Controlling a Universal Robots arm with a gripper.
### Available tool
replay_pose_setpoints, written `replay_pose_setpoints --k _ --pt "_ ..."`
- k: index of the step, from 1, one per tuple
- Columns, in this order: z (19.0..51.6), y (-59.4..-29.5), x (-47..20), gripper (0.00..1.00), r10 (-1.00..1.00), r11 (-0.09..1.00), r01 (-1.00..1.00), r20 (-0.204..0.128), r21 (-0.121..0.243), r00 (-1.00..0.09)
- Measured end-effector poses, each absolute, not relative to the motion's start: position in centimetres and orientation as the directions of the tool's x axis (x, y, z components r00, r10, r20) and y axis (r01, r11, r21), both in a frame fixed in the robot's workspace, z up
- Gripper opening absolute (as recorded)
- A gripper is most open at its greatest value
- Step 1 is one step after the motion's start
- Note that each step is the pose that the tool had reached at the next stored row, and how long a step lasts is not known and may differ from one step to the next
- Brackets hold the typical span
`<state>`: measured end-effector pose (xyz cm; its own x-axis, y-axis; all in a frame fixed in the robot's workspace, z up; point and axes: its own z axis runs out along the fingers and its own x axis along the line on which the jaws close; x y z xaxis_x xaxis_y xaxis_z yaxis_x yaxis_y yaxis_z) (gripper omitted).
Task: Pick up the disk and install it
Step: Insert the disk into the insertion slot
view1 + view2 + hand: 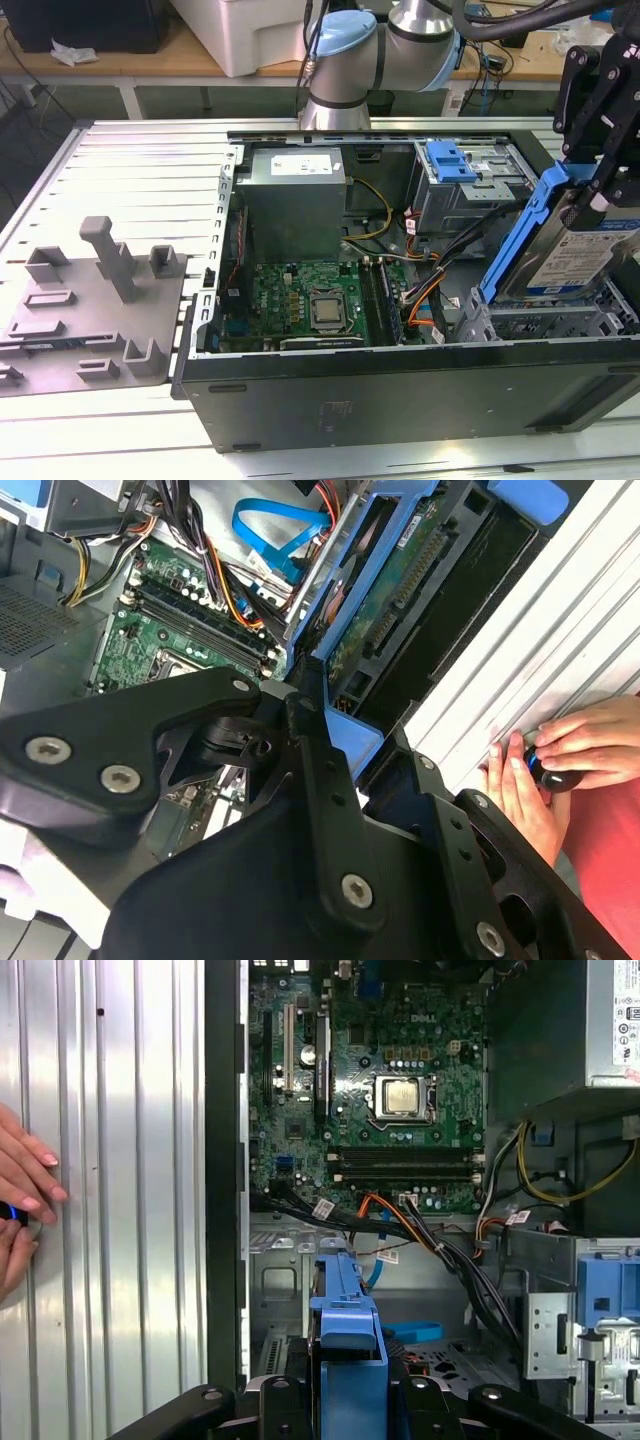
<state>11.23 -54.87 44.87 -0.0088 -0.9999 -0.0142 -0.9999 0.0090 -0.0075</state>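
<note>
**Disk** [578, 250]: silver drive with a blue-and-white label and a blue caddy rail. It is held clear of the table and steeply tilted. In the exterior view it is at 3 o'clock of the motherboard [310, 300], over that end of the open computer case [400, 385]. Its lower edge reaches down to the grey bay [540, 322] in that corner; contact with the bay metal cannot be made out. The second wrist view shows its green circuit side [392, 598], and the first wrist view shows the rail edge-on [345, 1325].

**Gripper** [597, 192]: black, claw clamped on the disk's upper end, at about 1 o'clock of the label. The rail runs between its links in the first wrist view [345, 1400].

**Robot arm** [375, 45]: at 12 o'clock, behind the case.

**Power supply** [295, 195]: 12 o'clock of the motherboard.

**Blue latch bracket** [450, 160]: on top of the drive cage [470, 200], 2 o'clock of the motherboard.

**Grey fixture** [95, 300]: upright posts, on the ribbed table [150, 160], 9 o'clock of the case and close beside it.

**Hands** [585, 738]: a person's, resting on the table beside the case wall.
</note>
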Motion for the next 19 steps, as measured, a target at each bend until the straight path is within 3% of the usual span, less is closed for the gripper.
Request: replay_pose_setpoints --k 19 --pt "43.2 -54.9 11.2 0.36 -1.0 0.012 -1.0 -0.014 -0.007 -0.012"
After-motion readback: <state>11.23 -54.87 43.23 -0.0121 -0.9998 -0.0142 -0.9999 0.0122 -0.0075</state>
